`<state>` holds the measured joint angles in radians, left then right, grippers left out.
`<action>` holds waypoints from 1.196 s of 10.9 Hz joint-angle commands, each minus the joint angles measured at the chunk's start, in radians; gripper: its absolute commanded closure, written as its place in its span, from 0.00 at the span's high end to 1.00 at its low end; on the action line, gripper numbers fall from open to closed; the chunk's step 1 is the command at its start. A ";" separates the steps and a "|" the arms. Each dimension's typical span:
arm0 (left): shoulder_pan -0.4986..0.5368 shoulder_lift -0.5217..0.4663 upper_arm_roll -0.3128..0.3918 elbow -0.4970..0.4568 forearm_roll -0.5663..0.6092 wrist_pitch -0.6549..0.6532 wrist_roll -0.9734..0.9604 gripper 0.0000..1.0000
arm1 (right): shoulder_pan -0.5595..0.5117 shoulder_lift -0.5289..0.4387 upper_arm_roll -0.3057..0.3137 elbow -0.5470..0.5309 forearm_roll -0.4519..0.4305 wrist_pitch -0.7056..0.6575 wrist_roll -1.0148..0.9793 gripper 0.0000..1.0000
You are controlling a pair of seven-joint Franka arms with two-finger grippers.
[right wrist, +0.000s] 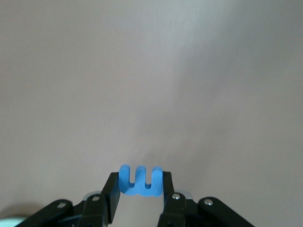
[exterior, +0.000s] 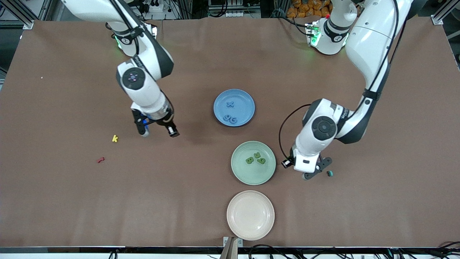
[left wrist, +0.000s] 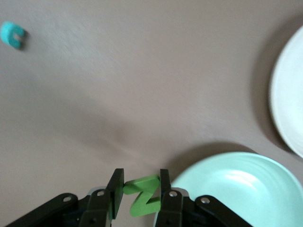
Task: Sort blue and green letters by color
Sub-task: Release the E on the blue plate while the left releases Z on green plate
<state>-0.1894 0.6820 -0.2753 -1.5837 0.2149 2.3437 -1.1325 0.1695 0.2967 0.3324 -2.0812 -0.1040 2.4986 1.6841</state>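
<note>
My left gripper [exterior: 316, 169] is shut on a green N [left wrist: 144, 194], held between the fingertips in the left wrist view [left wrist: 139, 185]. It is over the table beside the green plate [exterior: 240, 172], toward the left arm's end. Three green letters [exterior: 257, 158] lie on that plate. My right gripper [exterior: 143, 128] is shut on a blue m [right wrist: 140, 185], seen in the right wrist view [right wrist: 140, 183]. It is over bare table toward the right arm's end. The blue plate [exterior: 244, 100] holds a blue x [exterior: 230, 104] and a blue 9 and G [exterior: 230, 118].
A cream plate [exterior: 250, 230] sits nearest the front camera, beside the green plate. A yellow k [exterior: 115, 138] and a red squiggle [exterior: 101, 159] lie near the right gripper. A tiny teal piece [exterior: 330, 173] lies by the left gripper.
</note>
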 commanded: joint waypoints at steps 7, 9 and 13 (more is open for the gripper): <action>-0.231 0.047 0.060 0.090 -0.015 0.127 -0.335 0.00 | 0.445 0.309 -0.062 0.312 -0.028 0.002 0.429 0.00; -0.296 0.056 0.117 0.105 -0.017 0.149 -0.380 0.00 | 0.485 0.332 -0.062 0.317 -0.060 0.003 0.460 0.18; -0.294 0.045 0.139 0.103 -0.014 0.148 -0.369 1.00 | 0.473 0.306 -0.062 0.314 -0.105 -0.015 0.454 1.00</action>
<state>-0.4863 0.7241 -0.1554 -1.4999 0.2099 2.4898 -1.4963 0.6524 0.6170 0.2756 -1.7871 -0.1608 2.5003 2.1099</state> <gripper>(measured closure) 0.352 0.485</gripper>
